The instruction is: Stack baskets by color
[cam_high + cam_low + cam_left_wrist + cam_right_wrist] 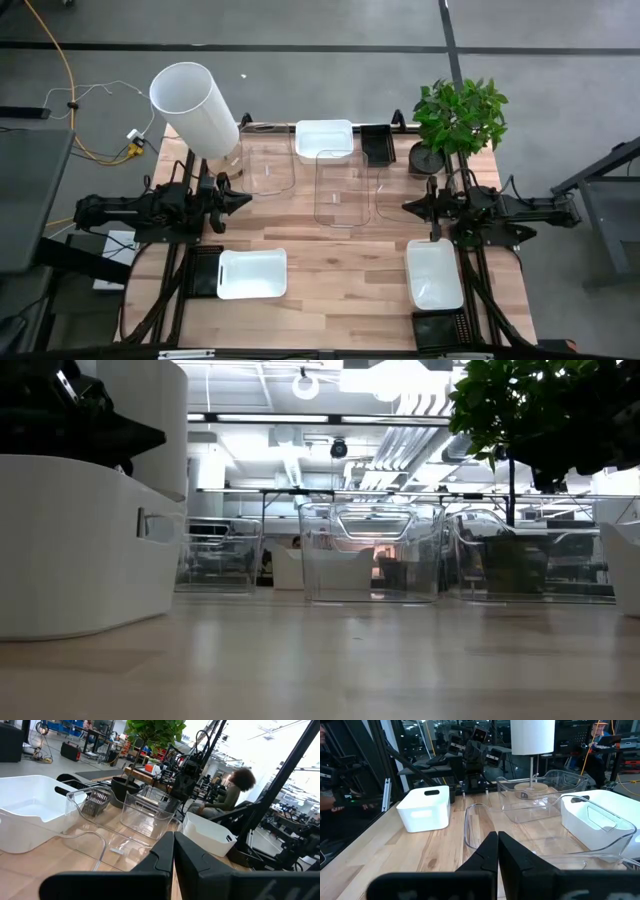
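Three white baskets rest on their bases on the wooden table: one at the far middle (323, 140), one near left (252, 273) and one near right (434, 273). Three clear baskets (265, 165) (340, 185) (395, 190) stand in a row across the middle. Black slotted baskets sit at the far side (378, 145), near left (205, 272) and near right (440, 328). My left gripper (240, 198) (173, 840) is shut and hovers level at the table's left, pointing at the clear baskets. My right gripper (410, 207) (498, 837) is shut and hovers level at the right, facing it.
A big white cylinder (195, 95) stands at the far left corner and a potted green plant (460, 120) at the far right. A person sits beyond the table in the left wrist view (230, 795). Bare wood lies between the two near white baskets (340, 290).
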